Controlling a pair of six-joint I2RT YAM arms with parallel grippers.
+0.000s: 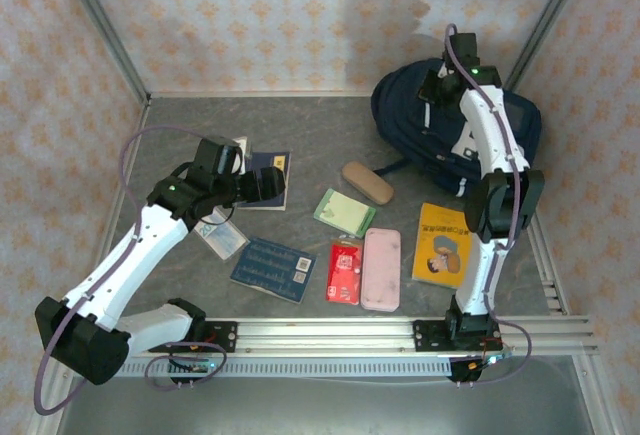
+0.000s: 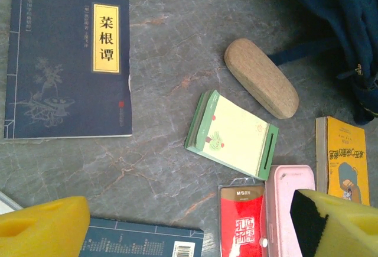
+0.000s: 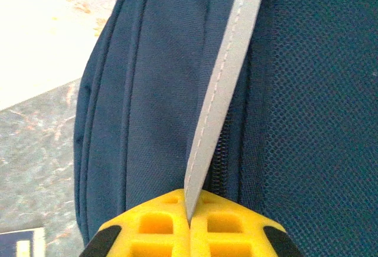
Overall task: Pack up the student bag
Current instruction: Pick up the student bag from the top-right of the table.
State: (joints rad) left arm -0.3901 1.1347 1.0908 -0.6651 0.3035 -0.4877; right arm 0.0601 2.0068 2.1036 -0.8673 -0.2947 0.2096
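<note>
Writing first: you can read "菜根谭" on the yellow label of the thin navy-blue paper book (image 2: 65, 68), ahead and to the left of your left gripper (image 2: 189, 227). You can also read "M&G" on the red plastic packet (image 2: 241, 221), seen between its yellow fingers. This gripper stands wide apart and holds nothing. Your right gripper (image 3: 190, 215) is clenched on a pale grey strip (image 3: 221, 91) of the large navy-blue fabric student bag (image 1: 405, 120), which lies directly under and ahead of it.
</note>
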